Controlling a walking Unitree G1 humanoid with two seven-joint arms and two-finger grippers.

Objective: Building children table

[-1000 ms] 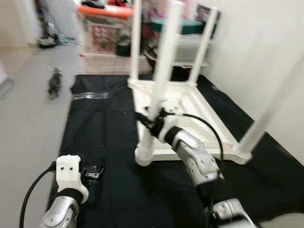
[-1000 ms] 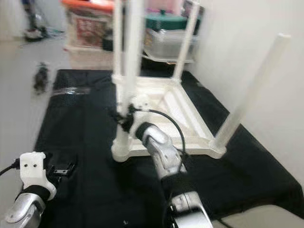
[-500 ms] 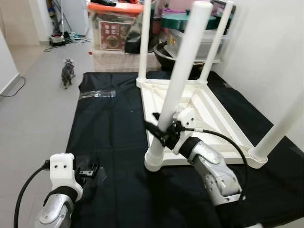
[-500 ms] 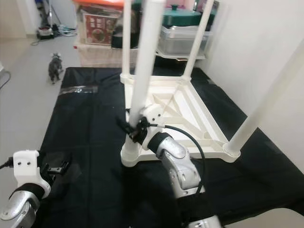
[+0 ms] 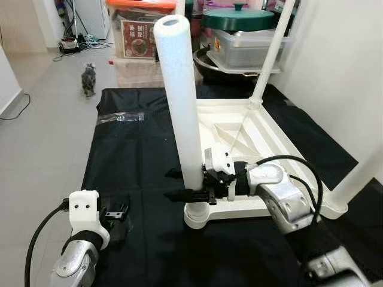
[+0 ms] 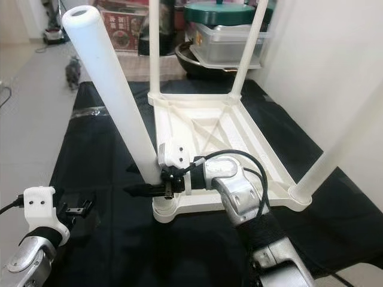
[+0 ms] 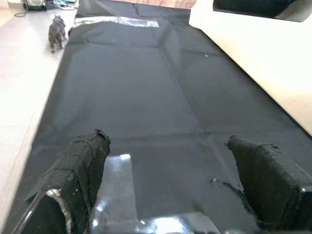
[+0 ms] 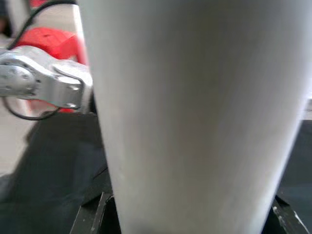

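Here, the right gripper (image 5: 187,186) is clenched around the near table leg (image 5: 182,113), low by its socket.
The leg leans to the left from the upturned table (image 5: 263,140); the left gripper (image 7: 170,190), fingers spread, sits well apart over the black mat (image 5: 128,149).

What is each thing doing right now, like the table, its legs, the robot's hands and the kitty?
Table: upside down on black mat.
Near leg: standing in its corner socket, leaning.
Right gripper: clamped around near leg's base.
Left gripper: open, low over mat.
Cat: on floor, beyond mat.
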